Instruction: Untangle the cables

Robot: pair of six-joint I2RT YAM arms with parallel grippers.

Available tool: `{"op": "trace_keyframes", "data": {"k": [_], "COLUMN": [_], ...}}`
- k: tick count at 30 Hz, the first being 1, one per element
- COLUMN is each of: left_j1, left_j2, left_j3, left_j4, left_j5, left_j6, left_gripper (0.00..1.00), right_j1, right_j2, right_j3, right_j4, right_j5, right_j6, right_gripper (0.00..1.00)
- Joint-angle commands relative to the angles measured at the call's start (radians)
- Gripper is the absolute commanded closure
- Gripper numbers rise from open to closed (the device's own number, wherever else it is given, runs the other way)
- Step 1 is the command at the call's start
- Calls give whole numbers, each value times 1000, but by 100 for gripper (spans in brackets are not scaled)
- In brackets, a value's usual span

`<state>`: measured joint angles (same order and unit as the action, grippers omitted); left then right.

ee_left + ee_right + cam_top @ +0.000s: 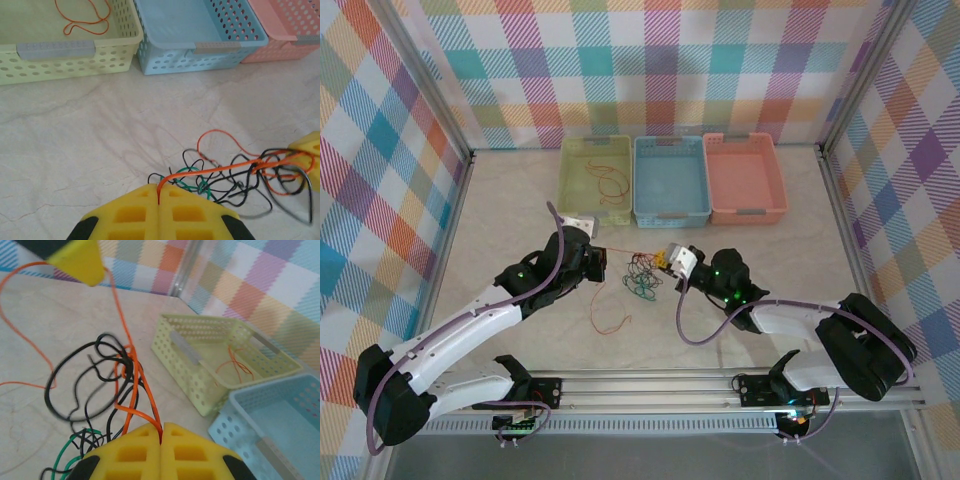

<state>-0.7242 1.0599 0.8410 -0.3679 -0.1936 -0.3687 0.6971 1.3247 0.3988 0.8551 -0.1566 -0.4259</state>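
Observation:
The cables hang in a small orange, black and green tangle (642, 275) above the table between my two grippers. My left gripper (601, 258) is shut on an orange cable (210, 171) that runs taut to the right into the tangle. My right gripper (666, 261) is shut on the orange cable (131, 390) at the tangle's far side. Black loops (65, 385) and a green strand (192, 185) hang around the orange one. The right gripper's yellow fingers (307, 150) show at the edge of the left wrist view. The left gripper's fingers (80, 260) show in the right wrist view.
A loose orange strand (610, 315) trails on the table toward the near edge. At the back stand a yellow-green basket (572, 195) holding an orange cable (608, 183), a blue basket (670, 215) and a pink basket (745, 212). Checked walls close in the sides.

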Motion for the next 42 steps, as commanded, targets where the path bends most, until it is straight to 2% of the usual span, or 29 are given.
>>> {"op": "trace_keyframes", "data": {"k": [1,4,7,11,13,20,29,37,42], "left_j1": [8,8,9,9,8,8,8,8,9], "left_j2": [-20,-21,-26,-39,-40,-54,-70,-117,-150], "left_j3": [9,8,3,-5,-4,-11,-24,-48,-58], "left_j4": [-26,-22,-16,3,3,9,42,117,145], "left_j5": [-55,-53,-51,-27,-30,-30,19,116,193], "left_j6": [-16,-15,-16,-13,-10,-11,0,9,-3], "left_gripper": [100,100,100,100,100,100,100,100,100], "right_j1": [-31,-46,-67,-109,-114,-134,-134,-131,-96], "right_j2": [-32,-38,-35,-41,-52,-62,-50,47,126], "right_j3": [-12,1,15,9,14,15,30,73,116], "right_j4": [62,23,-24,-38,-59,-79,-99,-54,-45], "right_j5": [104,192,338,403,444,416,252,-163,-282], "right_j6": [119,161,200,265,279,305,270,238,211], "right_gripper": [99,97,94,93,89,85,76,64,59]}}
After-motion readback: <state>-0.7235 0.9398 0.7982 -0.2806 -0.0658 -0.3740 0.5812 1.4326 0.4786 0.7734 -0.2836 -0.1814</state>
